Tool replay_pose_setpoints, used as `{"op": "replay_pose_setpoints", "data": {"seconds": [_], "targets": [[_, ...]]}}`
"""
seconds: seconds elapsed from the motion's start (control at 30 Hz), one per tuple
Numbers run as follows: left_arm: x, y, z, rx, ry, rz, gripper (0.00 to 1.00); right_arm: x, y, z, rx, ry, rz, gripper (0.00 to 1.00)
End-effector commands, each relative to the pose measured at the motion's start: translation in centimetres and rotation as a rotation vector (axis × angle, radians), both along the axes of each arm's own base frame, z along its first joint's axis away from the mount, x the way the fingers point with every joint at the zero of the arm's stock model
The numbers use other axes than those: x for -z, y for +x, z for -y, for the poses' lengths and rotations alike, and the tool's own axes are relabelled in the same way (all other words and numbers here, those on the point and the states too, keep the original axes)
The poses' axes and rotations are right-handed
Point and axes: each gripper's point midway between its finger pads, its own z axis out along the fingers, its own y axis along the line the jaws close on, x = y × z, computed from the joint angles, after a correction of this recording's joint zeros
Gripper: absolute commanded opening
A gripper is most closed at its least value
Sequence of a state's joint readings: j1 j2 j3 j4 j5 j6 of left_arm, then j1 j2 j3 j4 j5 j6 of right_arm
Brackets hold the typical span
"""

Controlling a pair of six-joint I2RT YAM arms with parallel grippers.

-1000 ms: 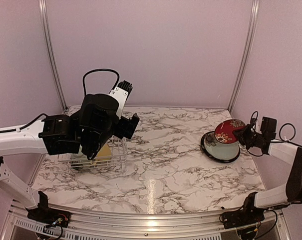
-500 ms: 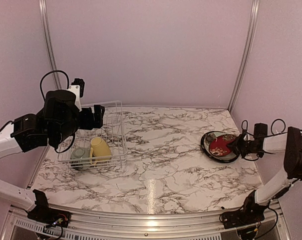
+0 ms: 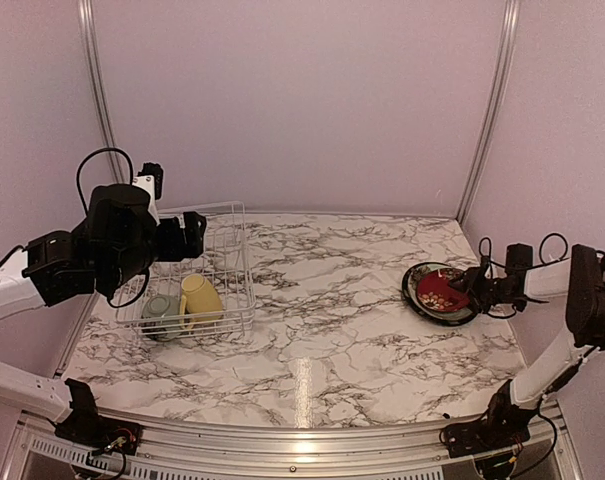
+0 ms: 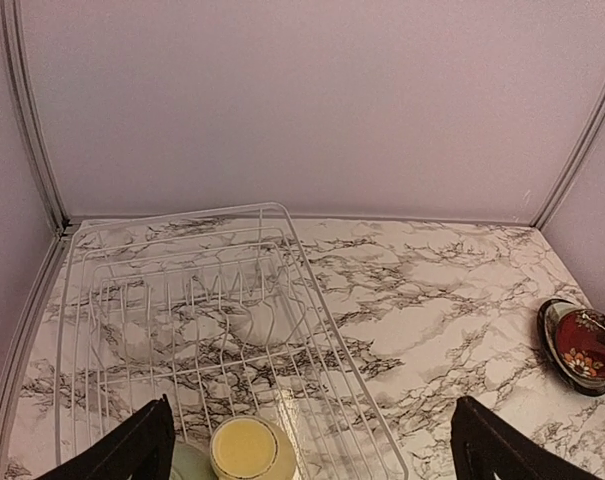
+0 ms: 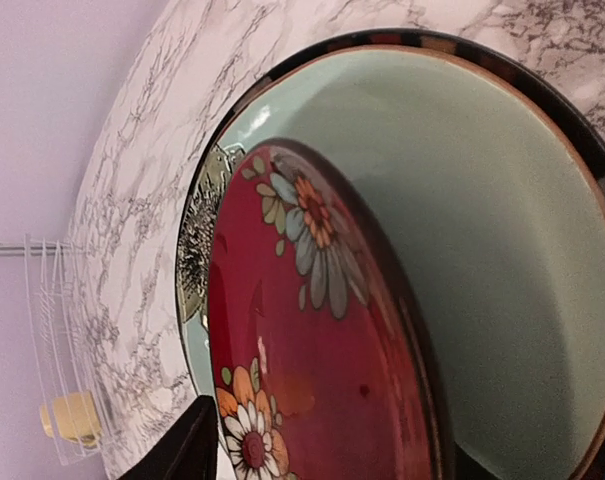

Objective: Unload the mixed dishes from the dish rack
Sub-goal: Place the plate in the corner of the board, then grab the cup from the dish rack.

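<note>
The white wire dish rack (image 3: 232,262) stands at the left; it also shows in the left wrist view (image 4: 312,290). In its near end stand the pale yellow mug (image 3: 199,297) (image 4: 244,447) and the small pale-green bowl (image 3: 159,311) (image 4: 187,465). My left gripper (image 3: 189,235) (image 4: 312,435) hangs open and empty above the rack. At the right, my right gripper (image 3: 469,287) (image 5: 327,450) is opening at the rim of the red patterned plate (image 3: 442,290) (image 5: 312,370). The plate rests slightly tilted on a pale dark-rimmed plate (image 5: 482,250). A patterned edge of another plate (image 5: 197,250) shows beneath.
The marble table (image 3: 332,320) lies between the rack and the plate stack. Lilac walls with metal corner posts (image 3: 487,110) close the back and sides. The rack sits close to the left wall.
My left arm has moved to the left above the rack, uncovering the mug and bowl. My right gripper has lowered the red plate from upright down onto the plate stack.
</note>
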State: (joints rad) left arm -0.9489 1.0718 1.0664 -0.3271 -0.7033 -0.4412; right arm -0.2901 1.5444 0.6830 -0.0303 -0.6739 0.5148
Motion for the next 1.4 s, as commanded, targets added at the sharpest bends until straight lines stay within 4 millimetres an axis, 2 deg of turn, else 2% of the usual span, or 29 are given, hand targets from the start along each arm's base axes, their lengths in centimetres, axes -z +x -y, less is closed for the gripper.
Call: {"op": "replay_pose_setpoints", "data": {"seconds": [0.0,0.23,0.43,0.57,0.7,0.93,1.1,1.23,1.37], "targets": [[1.5,0.2,-0.3,-0.002,0.009,-0.030,0.99,-1.2,0.6,0.3,-0.030,-0.100,0.020,0.59],[1.7,0.9,-0.3,-0.003,-0.011,-0.037,0.99,-0.8,-0.8,1.6,0.016,-0.269,-0.029,0.80],[1.8,0.9,-0.7,-0.014,-0.052,-0.017,0.99,-0.1,-1.8,3.5,0.060,-0.394,-0.096,0.86],[2.2,1.4,-1.1,-0.011,-0.059,-0.025,0.99,-0.8,-2.3,4.0,0.078,-0.452,-0.095,0.98],[2.8,2.0,-1.3,-0.010,-0.043,-0.058,0.99,-1.3,-2.8,4.3,0.092,-0.490,-0.105,0.99],[4.9,2.1,-2.1,-0.025,-0.020,-0.134,0.99,-4.1,-2.7,4.9,0.119,-0.552,-0.059,0.99],[6.9,1.9,-2.2,-0.022,-0.014,-0.226,0.99,-6.5,-1.8,3.7,0.087,-0.608,0.009,0.98],[8.9,2.3,-1.7,-0.023,0.014,-0.318,0.99,-8.2,-1.3,3.7,0.089,-0.712,0.033,0.98],[9.9,2.5,-1.7,-0.049,0.036,-0.378,0.99,-9.7,-1.0,2.5,0.075,-0.722,0.089,0.99]]}}
